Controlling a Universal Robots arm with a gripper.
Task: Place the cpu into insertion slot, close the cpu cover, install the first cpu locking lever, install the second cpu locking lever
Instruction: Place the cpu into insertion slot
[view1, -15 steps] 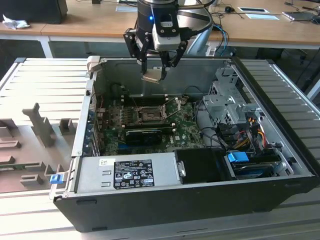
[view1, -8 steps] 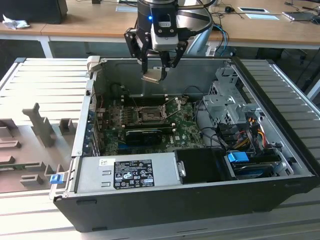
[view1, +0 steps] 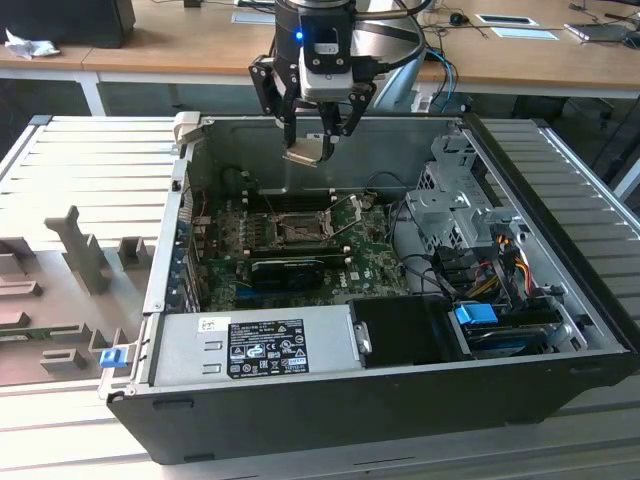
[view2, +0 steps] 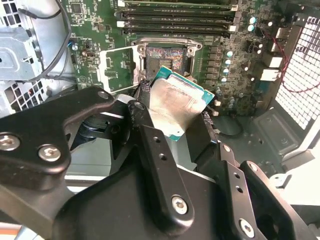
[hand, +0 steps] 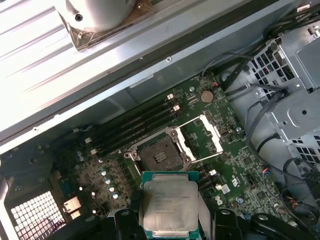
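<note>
Open computer case — power supply, drive cage, cables

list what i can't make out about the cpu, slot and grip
- The cpu: one edge cut off by the picture's edge in the first wrist view; underside faces away in both wrist views.
- The insertion slot: part hidden behind the cpu in the second wrist view; pins too small in the exterior view.
- The end effector: its contact with the cpu is too small in the exterior view.
</note>
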